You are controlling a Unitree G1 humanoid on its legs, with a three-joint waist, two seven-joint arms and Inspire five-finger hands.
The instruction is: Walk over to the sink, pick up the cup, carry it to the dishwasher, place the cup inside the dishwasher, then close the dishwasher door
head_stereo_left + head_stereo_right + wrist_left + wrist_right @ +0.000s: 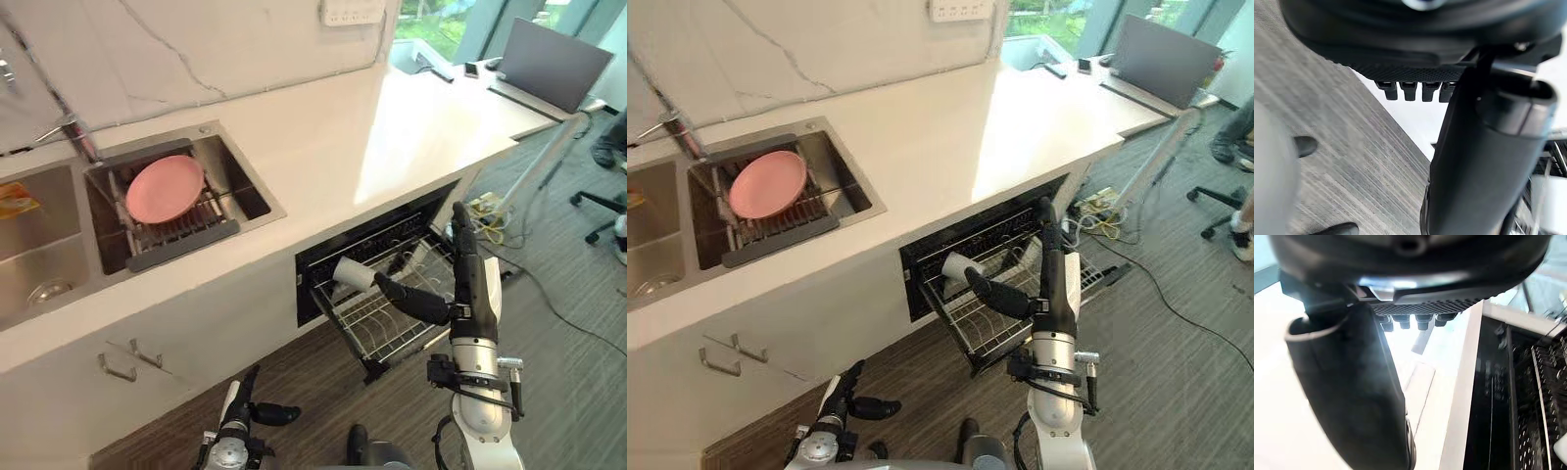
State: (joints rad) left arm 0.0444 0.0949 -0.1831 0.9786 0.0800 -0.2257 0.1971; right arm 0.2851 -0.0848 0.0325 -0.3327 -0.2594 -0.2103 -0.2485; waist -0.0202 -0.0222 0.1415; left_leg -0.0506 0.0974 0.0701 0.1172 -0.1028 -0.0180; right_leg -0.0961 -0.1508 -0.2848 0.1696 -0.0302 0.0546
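Your cup is white, plain and cylindrical, and it is lying on its side in the pulled-out wire rack of the dishwasher, at the rack's inner left corner with its open mouth turned toward the dark opening. Your right hand is right beside it: the fingers stand straight up past the rack's far side, well clear of the cup, while the thumb stretches out sideways, its tip right at the cup's near end; you can't tell from here if it touches. Nothing is gripped, and the hand is spread wide. The rack is thin metal wire, gridded and shiny, under a smooth white countertop. Your left hand hangs low over the wood-grain floor, fingers relaxed and empty.
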